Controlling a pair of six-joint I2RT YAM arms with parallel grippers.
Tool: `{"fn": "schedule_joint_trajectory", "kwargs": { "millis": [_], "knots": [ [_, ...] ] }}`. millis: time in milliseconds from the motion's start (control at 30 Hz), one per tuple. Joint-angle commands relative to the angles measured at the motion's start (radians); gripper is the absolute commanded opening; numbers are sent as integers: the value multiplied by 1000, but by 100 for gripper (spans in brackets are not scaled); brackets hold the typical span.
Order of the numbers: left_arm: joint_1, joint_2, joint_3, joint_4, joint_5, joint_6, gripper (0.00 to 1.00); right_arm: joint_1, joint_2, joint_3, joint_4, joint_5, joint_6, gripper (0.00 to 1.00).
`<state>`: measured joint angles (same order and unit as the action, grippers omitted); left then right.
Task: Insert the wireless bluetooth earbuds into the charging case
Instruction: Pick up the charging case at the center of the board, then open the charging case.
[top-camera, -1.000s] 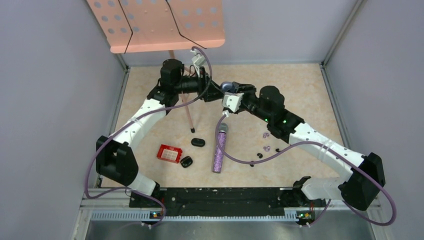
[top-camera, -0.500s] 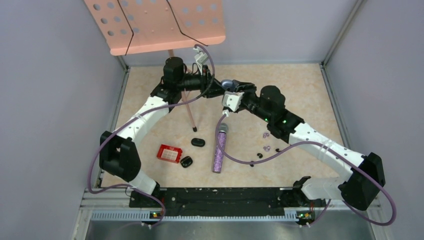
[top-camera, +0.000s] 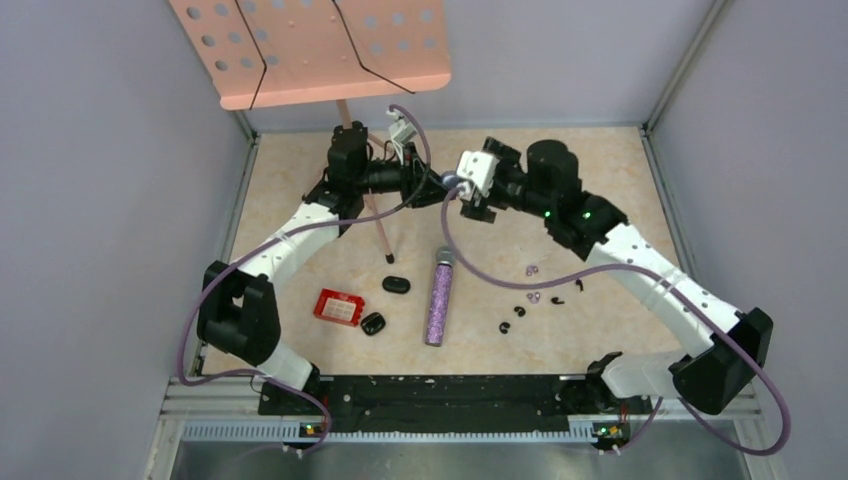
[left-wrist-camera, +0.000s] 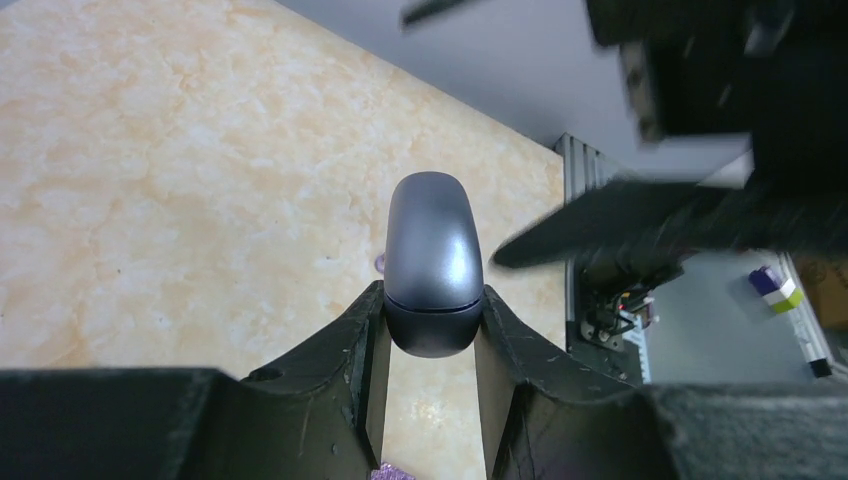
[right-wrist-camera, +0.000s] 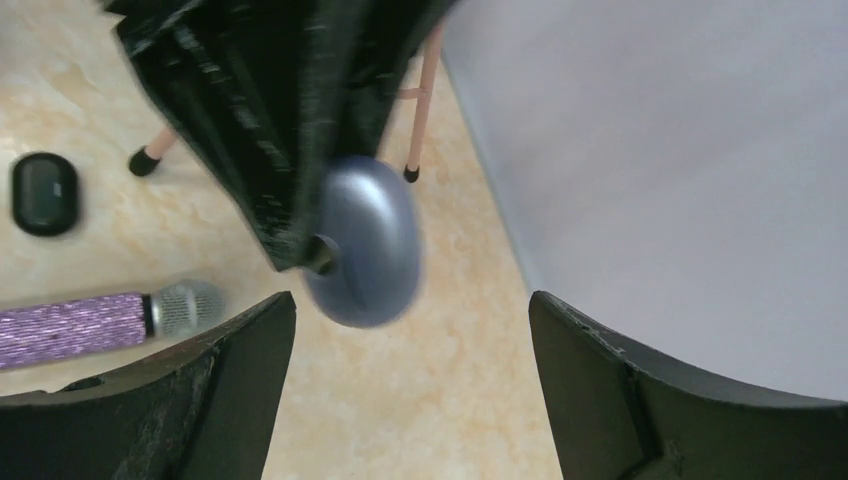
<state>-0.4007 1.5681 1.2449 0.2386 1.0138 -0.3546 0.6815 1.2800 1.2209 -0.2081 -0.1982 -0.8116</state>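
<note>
In the top view, the left tool (top-camera: 443, 184) is raised over the back of the bench (top-camera: 620, 165), holding the charging case (top-camera: 453, 179). Half a second ago the right tool (top-camera: 468, 196) sat right against that case. It has since opened wide and turned a little and now stands just beside it. The wireless bluetooth earbuds (top-camera: 533, 297) lie on the bench, well apart from the case: two pale purple, with the black ones scattered near them. One of the black ones has come into sight now that the right arm has moved. Two black cases (top-camera: 396, 284), a microphone (top-camera: 438, 297) and a red box (top-camera: 338, 307) lie nearer the front.

In the left wrist view, the case is clamped by its lower end between the fingers. A seam runs across it, and the lid looks closed. The right tool is a dark blur to the right, apart from the case.

In the right wrist view, that tool's fingers are spread wide with nothing between them, and the case hangs ahead of them.

We judge that this move left the case unopened, so no earbud is in yet. The lid must be opened before any earbud is fetched.
</note>
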Motion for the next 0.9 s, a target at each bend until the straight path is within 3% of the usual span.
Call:
{"fn": "schedule_joint_trajectory", "kwargs": {
  "millis": [0,167,433,600,867],
  "knots": [
    [2,-85,-114,127,41,143,0,-139,5,214,-369,-283,260,85],
    [3,-166,-255,217,53,267,0,-178,90,362,-628,-508,224,80],
    [-10,-216,-332,277,81,346,0,-177,207,366,-643,-657,193,75],
    [-12,-221,-343,268,85,406,0,-173,281,453,-643,-696,224,68],
    [-13,-201,-324,225,84,455,0,-122,291,462,-644,-635,201,59]
  ]
}}
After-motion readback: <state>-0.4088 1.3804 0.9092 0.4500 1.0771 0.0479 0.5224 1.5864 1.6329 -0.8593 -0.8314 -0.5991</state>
